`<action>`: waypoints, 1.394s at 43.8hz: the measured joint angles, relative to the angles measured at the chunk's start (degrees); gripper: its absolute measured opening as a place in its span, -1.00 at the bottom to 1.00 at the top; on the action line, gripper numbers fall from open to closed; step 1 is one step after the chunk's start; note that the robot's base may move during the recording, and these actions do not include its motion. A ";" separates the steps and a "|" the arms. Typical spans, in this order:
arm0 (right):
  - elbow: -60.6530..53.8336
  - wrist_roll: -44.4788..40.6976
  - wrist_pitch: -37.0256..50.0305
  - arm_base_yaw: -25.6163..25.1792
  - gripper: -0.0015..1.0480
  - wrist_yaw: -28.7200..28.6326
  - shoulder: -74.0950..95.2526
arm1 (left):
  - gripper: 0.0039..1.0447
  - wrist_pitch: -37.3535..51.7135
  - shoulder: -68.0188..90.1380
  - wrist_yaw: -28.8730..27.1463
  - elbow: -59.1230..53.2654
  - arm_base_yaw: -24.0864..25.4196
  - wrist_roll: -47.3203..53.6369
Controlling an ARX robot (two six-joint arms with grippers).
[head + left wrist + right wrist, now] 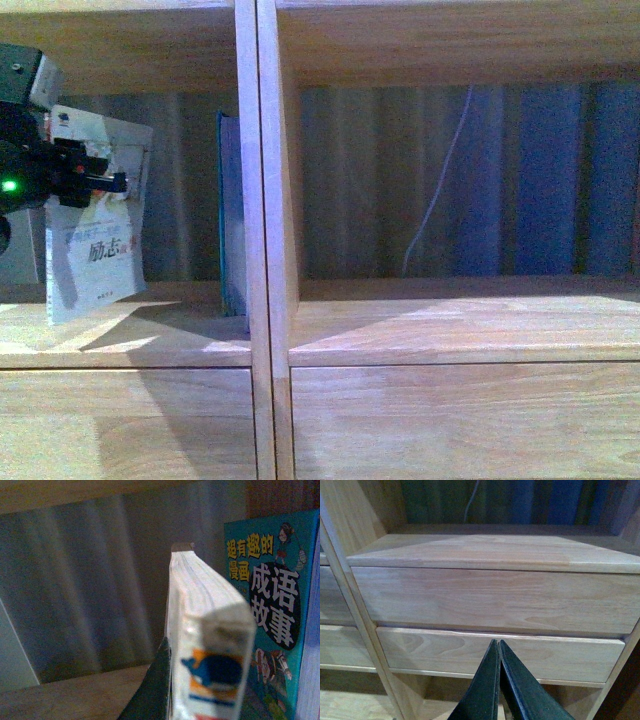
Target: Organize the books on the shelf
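While the left claw (105,183) clamps the white paperback (95,240) upright at nine o'clock of the front view, in the left compartment of the shelf (265,300), the teal book (232,215) stands at its three o'clock, against the divider. Whether the paperback touches the board I cannot tell. The right claw (499,680) is pinched together, empty, facing the drawer fronts (495,600).

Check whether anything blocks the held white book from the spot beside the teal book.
Nothing visible does. The left gripper holds the white paperback in the left compartment. The shelf board between it and the teal book, by the divider, shows only bare wood.
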 joint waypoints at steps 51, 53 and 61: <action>-2.95 -0.17 -19.93 0.00 -0.94 0.02 -23.58 | 0.86 -8.11 13.90 -9.33 12.50 -7.85 -2.84; -2.95 -0.17 -19.93 0.00 -0.94 0.07 -23.61 | 0.86 -8.46 13.31 -9.49 11.61 -7.82 -3.04; -2.95 -0.17 -19.96 0.00 -0.94 0.07 -23.65 | 0.86 -8.46 9.84 -10.08 6.27 -7.87 -6.01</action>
